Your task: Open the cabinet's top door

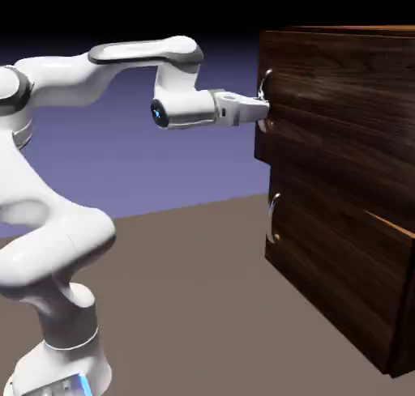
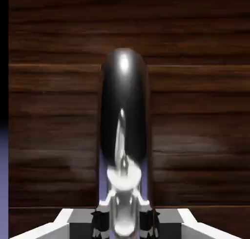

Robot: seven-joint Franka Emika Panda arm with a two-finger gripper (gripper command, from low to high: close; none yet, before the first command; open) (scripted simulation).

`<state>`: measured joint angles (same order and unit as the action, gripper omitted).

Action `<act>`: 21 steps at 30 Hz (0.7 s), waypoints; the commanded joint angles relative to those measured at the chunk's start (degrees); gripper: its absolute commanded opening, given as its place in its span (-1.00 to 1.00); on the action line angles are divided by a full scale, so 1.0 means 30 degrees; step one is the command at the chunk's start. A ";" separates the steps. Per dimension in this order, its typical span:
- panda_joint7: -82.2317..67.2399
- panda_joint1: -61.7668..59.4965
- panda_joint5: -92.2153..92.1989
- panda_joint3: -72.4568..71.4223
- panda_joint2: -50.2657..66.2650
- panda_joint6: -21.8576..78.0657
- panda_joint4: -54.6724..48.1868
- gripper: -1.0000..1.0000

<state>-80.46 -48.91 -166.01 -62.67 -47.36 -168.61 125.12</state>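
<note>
Nearest the exterior cam: white arm (image 1: pixel 57 249), rising at lower left, bending over and reaching level to the right. Cabinet (image 1: pixel 348 184) fills the right side, dark glossy wood grain w/ thin orange edges, standing on brown table (image 1: pixel 186 305). Top door (image 1: pixel 340 87) is its upper panel; lower panel beneath has its own silver handle (image 1: pixel 274 218). Gripper (image 1: pixel 261 104) sits at top door's left edge, on the top handle (image 1: pixel 265 85). Hand view: top handle runs up from btwn the fingertips (image 2: pixel 100 218), which are pinched narrow onto it, wood grain behind.
</note>
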 commanded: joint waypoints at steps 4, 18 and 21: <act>-0.1535 0.2771 0.0006 0.2093 0.0728 0.0480 0.1400 -1.00; -0.2779 1.2462 0.3410 1.0135 0.0386 0.1557 0.6086 -1.00; -0.1883 1.4539 0.5287 1.1955 -0.0517 0.1746 0.7361 -1.00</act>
<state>-86.13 -5.30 -150.15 -26.80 -48.92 -163.33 147.20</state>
